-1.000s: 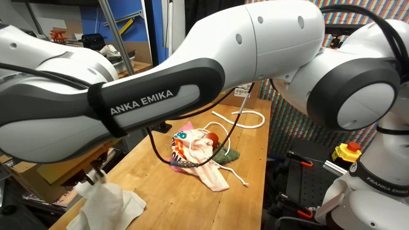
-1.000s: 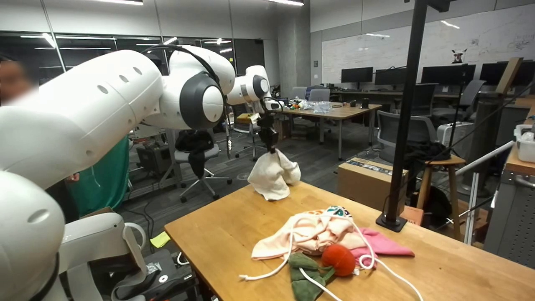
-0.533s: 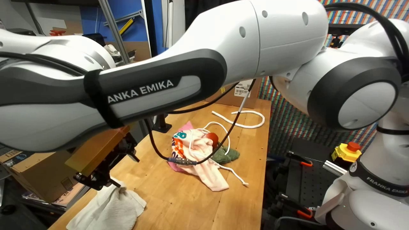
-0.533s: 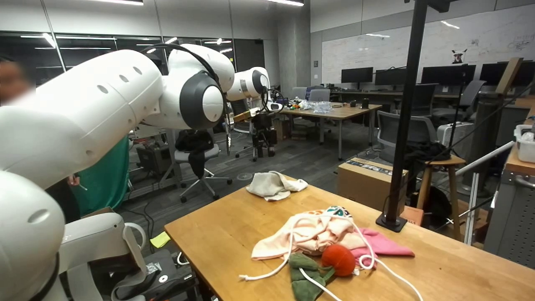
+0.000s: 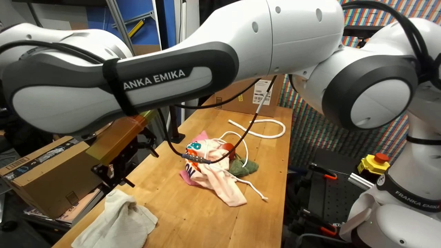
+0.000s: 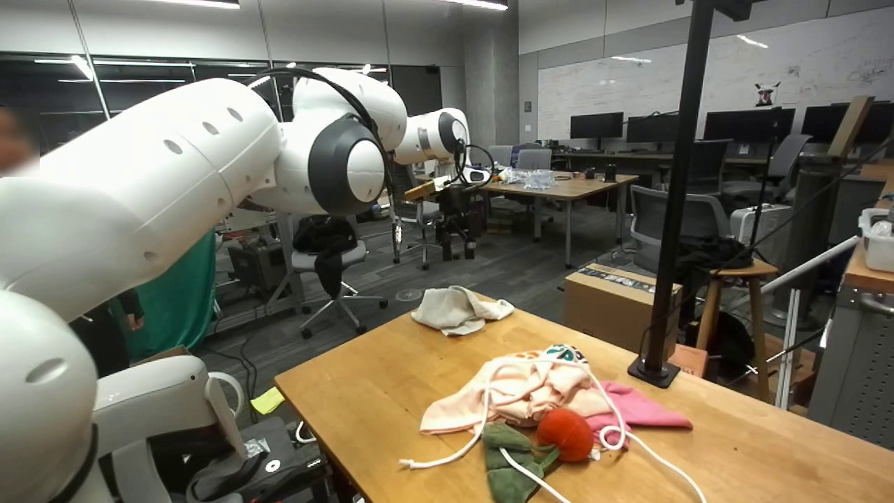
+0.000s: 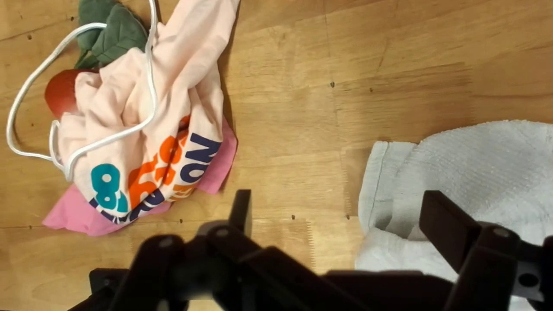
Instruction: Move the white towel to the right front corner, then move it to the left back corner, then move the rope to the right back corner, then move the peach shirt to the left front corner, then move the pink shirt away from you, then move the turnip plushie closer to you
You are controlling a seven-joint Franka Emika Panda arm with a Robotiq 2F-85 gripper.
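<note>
Your end effector (image 7: 336, 199) hung clear, 2 fingers (image 7: 447, 229) spread wide, gripping nothing; there your white towel (image 6: 455, 311) lay, crumpled on the desk (image 6: 377, 391)!

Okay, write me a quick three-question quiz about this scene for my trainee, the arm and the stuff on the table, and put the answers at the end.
1. True or false: the pincer is open and apart from the white towel.
2. Multiple choice: what is draped over the peach shirt?
(a) the white towel
(b) a white rope
(c) the turnip plushie
3. Fill in the gap: in the wrist view, ____ cloth peeks out from under the peach shirt.

Key
1. True; in an exterior view a gap shows between them.
2. b
3. Pink; it belongs to the pink shirt.
</note>
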